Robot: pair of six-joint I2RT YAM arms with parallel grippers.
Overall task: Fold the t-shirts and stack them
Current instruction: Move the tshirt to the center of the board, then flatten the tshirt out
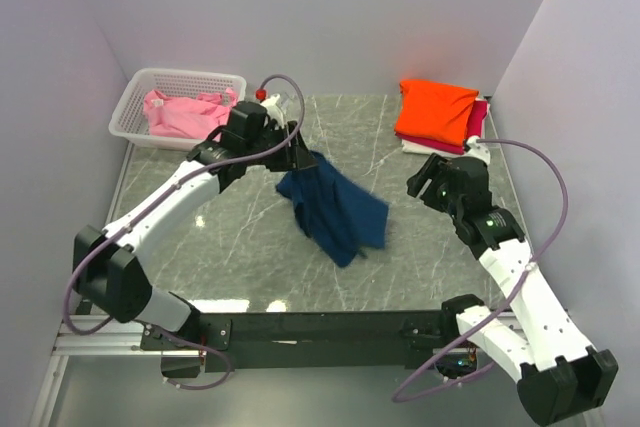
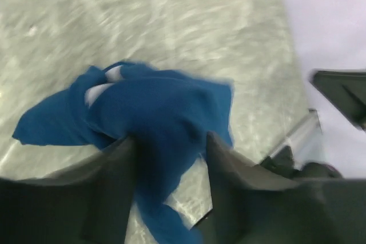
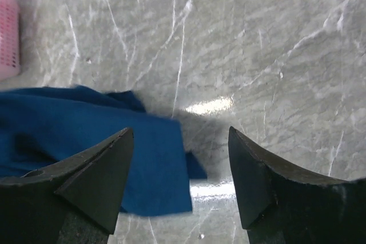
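Note:
A dark blue t-shirt (image 1: 335,209) drops crumpled from my left gripper (image 1: 300,155) down to the marble table, its lower part spread toward the middle. In the left wrist view the blue t-shirt (image 2: 160,107) runs between the fingers along the left one, and bare table shows beside the right one. The left gripper (image 2: 170,137) is open. My right gripper (image 1: 422,182) hovers open to the shirt's right. In its own view the right gripper (image 3: 180,130) holds nothing and the shirt's edge (image 3: 86,130) lies below-left. A folded orange t-shirt (image 1: 435,109) tops magenta (image 1: 472,127) and white ones at the back right.
A white lattice basket (image 1: 180,79) stands at the back left with a pink t-shirt (image 1: 180,115) in it. Walls close the table on the left, back and right. A black rail (image 1: 320,327) runs along the near edge.

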